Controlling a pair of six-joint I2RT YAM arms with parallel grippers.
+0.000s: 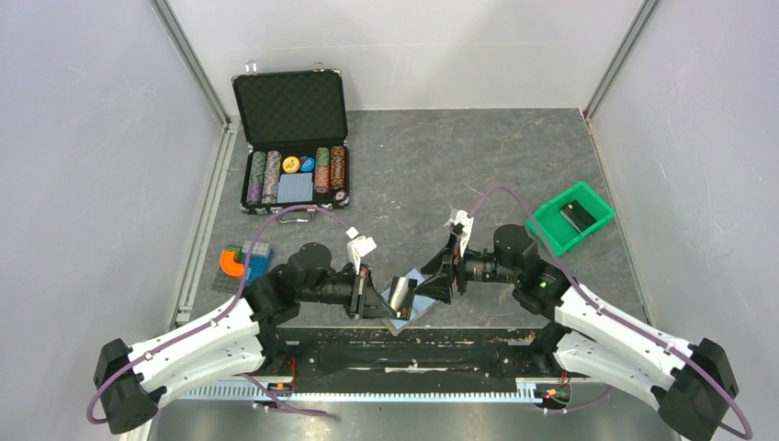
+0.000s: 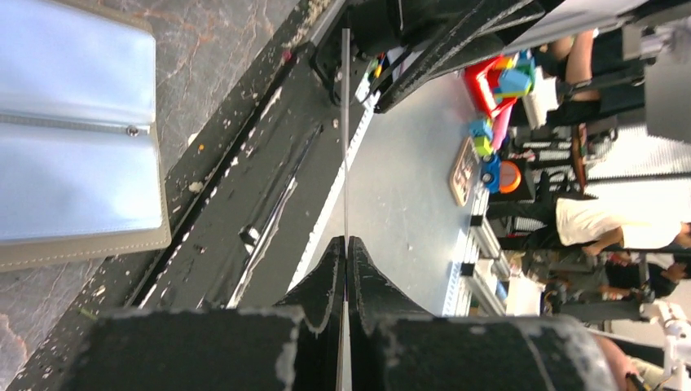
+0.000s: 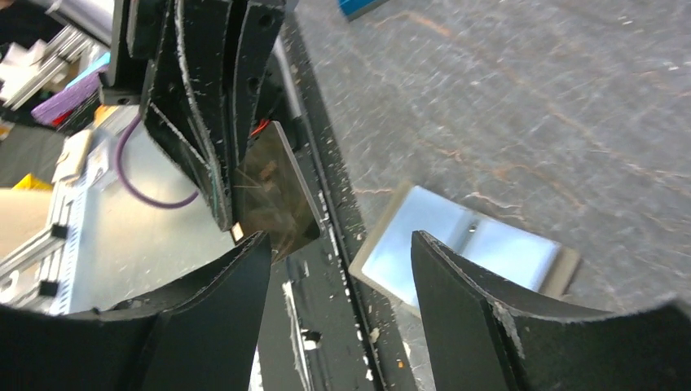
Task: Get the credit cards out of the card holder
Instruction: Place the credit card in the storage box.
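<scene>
The card holder [image 1: 421, 310] lies open on the table by the front edge, with pale-blue panels and a tan border; it also shows in the left wrist view [image 2: 73, 138] and the right wrist view [image 3: 468, 244]. My left gripper [image 1: 382, 296] is shut on one thin credit card [image 1: 400, 294] and holds it upright, over the holder and off the table. In the left wrist view the card [image 2: 345, 138] is edge-on between the closed fingers. In the right wrist view the card [image 3: 273, 191] looks dark and glossy. My right gripper [image 3: 340, 240] is open and empty, well above the holder and facing the card.
An open black chip case [image 1: 292, 147] stands at the back left. A green bin [image 1: 570, 218] holding a dark item is at the right. Coloured toy blocks [image 1: 241, 260] lie at the left. A black rail [image 1: 413, 349] runs along the front edge.
</scene>
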